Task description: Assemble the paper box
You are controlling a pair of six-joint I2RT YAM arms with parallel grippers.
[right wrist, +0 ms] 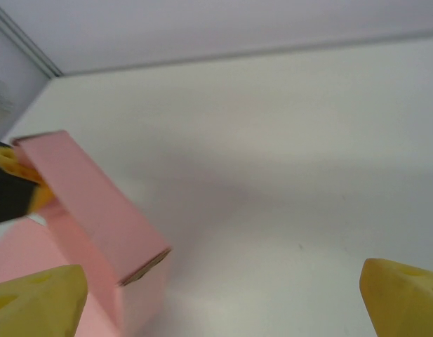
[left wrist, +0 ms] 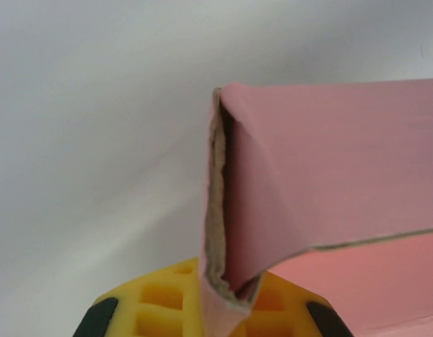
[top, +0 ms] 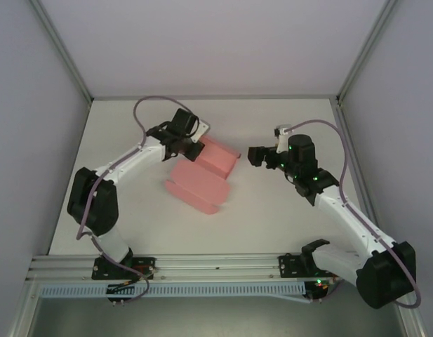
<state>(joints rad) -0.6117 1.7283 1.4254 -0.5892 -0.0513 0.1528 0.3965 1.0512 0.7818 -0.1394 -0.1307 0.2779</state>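
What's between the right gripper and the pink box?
Nothing but bare table lies between the open right gripper and the pink box, as the top view shows.

Paper box (top: 202, 184) on counter (top: 272, 217), one upper edge inside left pincer (top: 196, 149). Right pincer (top: 252, 155) apart, rightward of box.

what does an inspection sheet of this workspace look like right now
surface: white table, matte
job's things: pink paper box, partly folded, several side walls standing, the lid lying open
clutter: nothing seen
grippers: left gripper shut on one side wall's edge; right gripper open, apart from the box
cables: grey-purple cables loop above both arms
surroundings: white walls, metal frame posts
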